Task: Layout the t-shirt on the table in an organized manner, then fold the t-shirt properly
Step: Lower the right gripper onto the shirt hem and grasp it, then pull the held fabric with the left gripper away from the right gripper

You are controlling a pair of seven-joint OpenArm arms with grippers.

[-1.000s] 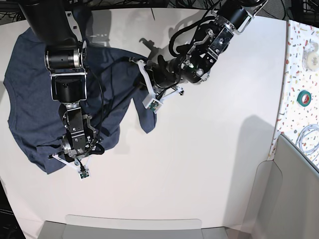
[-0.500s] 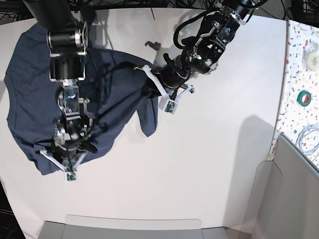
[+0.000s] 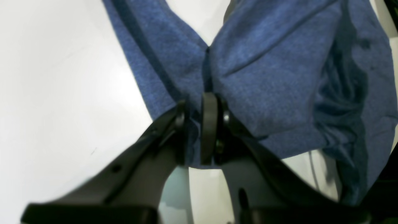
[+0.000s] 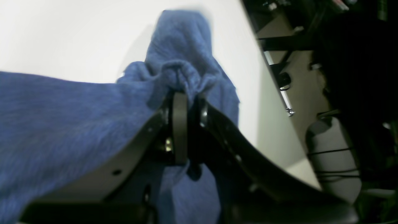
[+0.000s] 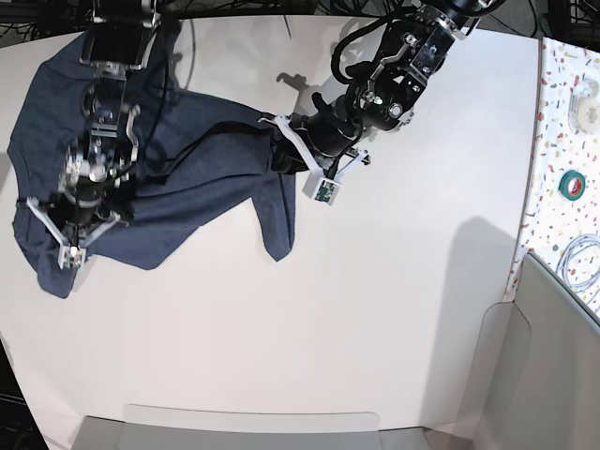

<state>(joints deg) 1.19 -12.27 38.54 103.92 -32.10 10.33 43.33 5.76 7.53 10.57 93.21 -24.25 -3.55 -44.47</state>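
Both grippers [image 3: 196,124] [image 4: 186,105] pinch the t-shirt [image 5: 197,187]; tape roll [image 5: 573,183] lies well apart.

speckled side counter [image 5: 565,131] right | grey bin [image 5: 525,375] front-right

The t-shirt [image 5: 197,178] is heathered navy-blue, plain on the side showing. The table [image 5: 375,309] is plain off-white. Along its right edge runs a speckled, confetti-patterned surface [image 5: 562,141].

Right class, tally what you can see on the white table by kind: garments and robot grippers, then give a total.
T-shirt: 1
Grippers: 2, the left gripper and the right gripper, each shut on the shirt
Total: 3
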